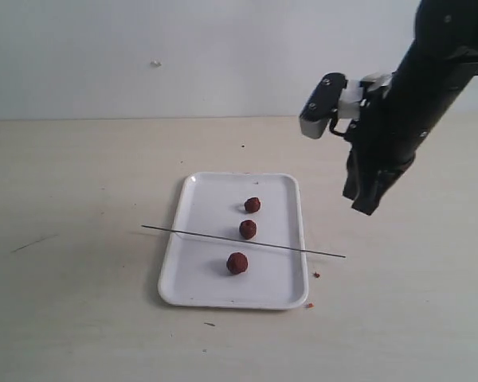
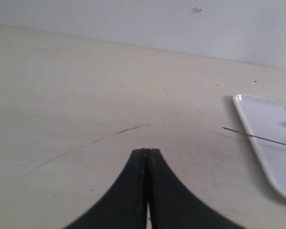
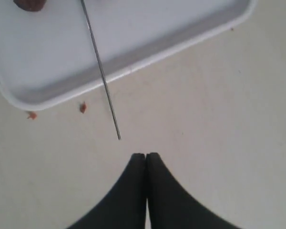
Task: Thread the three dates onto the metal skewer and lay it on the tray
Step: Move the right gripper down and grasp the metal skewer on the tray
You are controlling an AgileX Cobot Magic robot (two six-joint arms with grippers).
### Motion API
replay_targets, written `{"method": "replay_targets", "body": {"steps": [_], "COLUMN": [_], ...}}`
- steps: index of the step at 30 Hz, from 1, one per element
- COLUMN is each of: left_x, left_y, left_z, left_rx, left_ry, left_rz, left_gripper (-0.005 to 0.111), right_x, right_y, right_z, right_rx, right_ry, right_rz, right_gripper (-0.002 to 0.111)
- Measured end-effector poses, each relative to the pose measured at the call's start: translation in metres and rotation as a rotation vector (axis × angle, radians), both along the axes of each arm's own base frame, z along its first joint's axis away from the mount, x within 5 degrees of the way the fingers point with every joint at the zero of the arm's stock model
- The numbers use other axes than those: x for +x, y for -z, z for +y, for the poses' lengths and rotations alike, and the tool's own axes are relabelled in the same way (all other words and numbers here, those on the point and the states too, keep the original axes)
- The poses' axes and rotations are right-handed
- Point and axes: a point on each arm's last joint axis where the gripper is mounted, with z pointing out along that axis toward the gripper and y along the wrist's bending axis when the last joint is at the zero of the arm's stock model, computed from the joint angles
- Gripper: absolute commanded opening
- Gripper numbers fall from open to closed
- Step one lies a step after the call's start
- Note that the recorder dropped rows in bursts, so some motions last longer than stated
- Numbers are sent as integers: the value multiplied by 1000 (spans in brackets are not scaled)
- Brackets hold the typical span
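**Thin skewer may swing or slide before it is taken**

The white tray point(image 1: 215, 195) lies in the middle of the tabletop point(image 1: 80, 199). The right gripper point(image 1: 365, 203) hangs to the right of the tray, with its fingers pressed together and empty. The left gripper point(image 2: 148, 150), off to the left, is also closed on nothing.

The metal skewer point(image 1: 199, 235) lies across the tray and passes over both long rims. Its right tip is near the right fingers.

The far date point(image 1: 252, 204), middle date point(image 1: 248, 229) and near date point(image 1: 237, 263) sit loose on the tray, none threaded.

I judge that closed fingers coming down would push the thin rod instead of taking it. It could then swing on the rims, strike the middle date or slide off. The round dates may roll when pricked. The reddish crumbs point(image 1: 316, 274) matter little.
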Motion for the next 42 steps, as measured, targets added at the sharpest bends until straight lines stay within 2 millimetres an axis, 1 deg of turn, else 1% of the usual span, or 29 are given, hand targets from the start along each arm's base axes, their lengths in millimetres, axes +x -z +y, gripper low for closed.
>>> {"method": "replay_targets", "body": {"steps": [3,5,7,9,12,15,26,29,33,35,42], "left_x": [0,0,0,0,0,0,0,0,0,0,0], "left_y": [0,0,0,0,0,0,0,0,0,0,0], "left_z": [0,0,0,0,0,0,0,0,0,0,0], "left_rx": [0,0,0,0,0,0,0,0,0,0,0], "left_ry": [0,0,0,0,0,0,0,0,0,0,0], "left_rz": [0,0,0,0,0,0,0,0,0,0,0], "left_gripper": [0,0,0,0,0,0,0,0,0,0,0], "right_x": [13,19,20,19,15,14,14,16,21,23,27], "right_y": [15,23,29,34,36,36,37,45,65,72,81], "right_z": [19,34,48,61,72,76,77,78,80,80,79], "right_rx": [7,26,32,33,33,40,44,46,39,32,16], "right_ry": [-47,-89,-147,-200,-238,-244,-241,-217,-193,-188,-171], "right_rz": [27,45,57,74,84,89,93,109,130,130,107], "right_gripper": [13,15,19,24,34,39,39,39,39,39,39]}}
